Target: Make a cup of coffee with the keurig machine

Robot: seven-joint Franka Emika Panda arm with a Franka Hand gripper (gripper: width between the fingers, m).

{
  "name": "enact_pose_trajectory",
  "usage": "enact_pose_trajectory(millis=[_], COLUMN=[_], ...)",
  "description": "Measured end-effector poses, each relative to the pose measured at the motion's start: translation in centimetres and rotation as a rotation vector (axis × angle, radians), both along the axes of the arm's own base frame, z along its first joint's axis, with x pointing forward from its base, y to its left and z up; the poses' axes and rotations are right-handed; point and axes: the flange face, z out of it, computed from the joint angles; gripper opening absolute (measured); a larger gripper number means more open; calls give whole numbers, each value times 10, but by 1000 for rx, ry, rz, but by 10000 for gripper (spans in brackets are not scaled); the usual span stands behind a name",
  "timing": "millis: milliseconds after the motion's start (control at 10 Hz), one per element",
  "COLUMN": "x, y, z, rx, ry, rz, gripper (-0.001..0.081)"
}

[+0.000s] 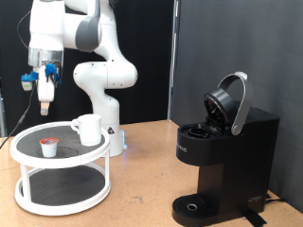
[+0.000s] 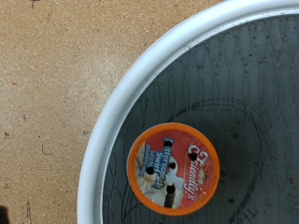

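The cup (image 1: 88,129), white with a side handle, stood upright on the upper tier of a white two-tier round stand (image 1: 28,154) at the exterior view's left, towards that tier's right side. Near it on the same dark tier, apart from it and towards the left, sat a small pod (image 1: 48,147) with a red-orange top; the wrist view showed the pod (image 2: 173,170) from above, printed foil lid up, lying just inside the stand's white rim (image 2: 112,121), with wood-grain tabletop (image 2: 56,65) beyond the rim. The keurig machine (image 1: 227,151) stood well apart at the exterior view's right on the tabletop (image 1: 142,189), black and boxy, its rounded lid (image 1: 230,102) tilted open over the pod chamber, its round drip tray base (image 1: 195,206) at the bottom front. No cup stood on that base. The gripper (image 1: 45,96) hung in the air above the stand's left part, well clear of the tier, pointing down, roughly over the pod. Its fingers held nothing; how far apart they stood could not be told at this size, and they did not show in the wrist view. The white arm's base (image 1: 104,95) stood behind the stand, against a black backdrop.
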Motion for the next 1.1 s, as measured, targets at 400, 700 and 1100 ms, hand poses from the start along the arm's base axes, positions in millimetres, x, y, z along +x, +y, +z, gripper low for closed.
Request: enact_pose_trajectory(millis=[400, 700, 1100], x=[3, 5, 3], y=[-3, -1, 6], z=[-20, -39, -60], rx=[-17, -35, -42], ry=[-30, -20, -9], rz=[-16, -23, -17], gripper=[734, 734, 734])
